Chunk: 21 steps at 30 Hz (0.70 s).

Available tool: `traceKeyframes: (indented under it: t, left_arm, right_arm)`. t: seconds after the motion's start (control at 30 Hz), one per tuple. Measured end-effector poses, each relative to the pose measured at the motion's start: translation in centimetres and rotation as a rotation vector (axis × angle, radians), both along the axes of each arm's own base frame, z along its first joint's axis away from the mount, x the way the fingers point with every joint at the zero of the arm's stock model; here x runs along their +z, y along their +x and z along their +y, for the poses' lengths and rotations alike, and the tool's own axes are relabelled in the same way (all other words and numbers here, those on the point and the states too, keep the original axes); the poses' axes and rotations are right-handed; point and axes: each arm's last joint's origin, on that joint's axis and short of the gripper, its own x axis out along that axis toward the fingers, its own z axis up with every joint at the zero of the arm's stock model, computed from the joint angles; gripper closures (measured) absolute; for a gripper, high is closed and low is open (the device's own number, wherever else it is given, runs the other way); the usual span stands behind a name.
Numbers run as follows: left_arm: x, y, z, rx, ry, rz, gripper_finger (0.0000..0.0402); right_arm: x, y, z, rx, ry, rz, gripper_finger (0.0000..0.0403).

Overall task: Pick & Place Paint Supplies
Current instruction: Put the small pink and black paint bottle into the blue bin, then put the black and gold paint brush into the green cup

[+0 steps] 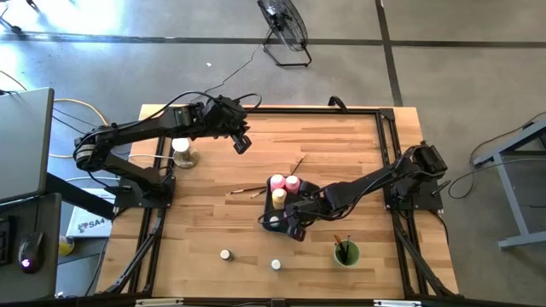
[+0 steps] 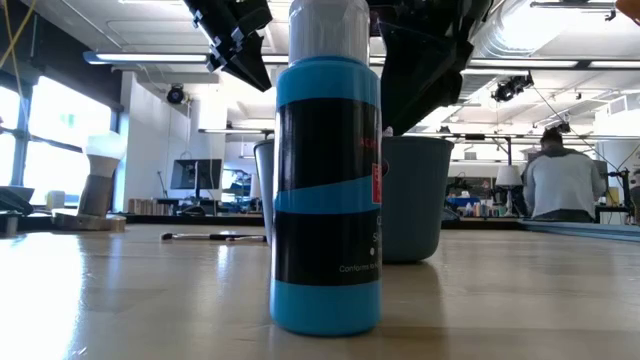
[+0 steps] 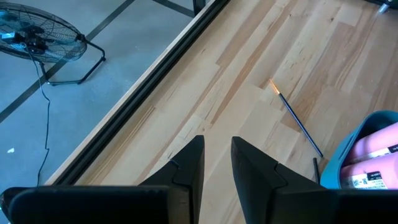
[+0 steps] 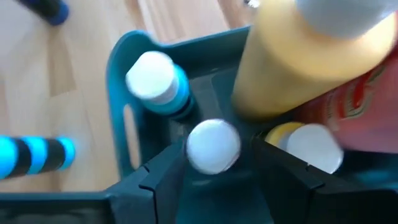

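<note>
Two pink bottles and a yellow bottle stood in the tray at mid-table. We saw the right gripper down inside it, fingers parted around a white-capped jar, touching or not we could not tell. We saw the left gripper above bare wood, fingers slightly apart, holding nothing.

Both arms are matte black, built of slim jointed segments with black cables looped along them. Each gripper ends in two dark, angular, wedge-shaped fingers.
</note>
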Motion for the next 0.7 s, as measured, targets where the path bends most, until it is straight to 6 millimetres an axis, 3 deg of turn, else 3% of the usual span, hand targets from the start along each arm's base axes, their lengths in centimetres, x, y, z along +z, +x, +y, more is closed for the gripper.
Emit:
traceKeyframes:
  t: [0.23,0.7]
  left_arm:
    - [0.0,0.0,0.0,0.001,0.000,0.001,0.0325]
    - [-0.1,-0.1,0.0,-0.004,-0.009,0.014,0.0325]
  right_arm:
    - [2.1,-0.8,0.0,0.116,0.128,-0.015,0.0210]
    - [10.8,-4.9,-3.9,0.067,0.191,-0.283,0.0209]
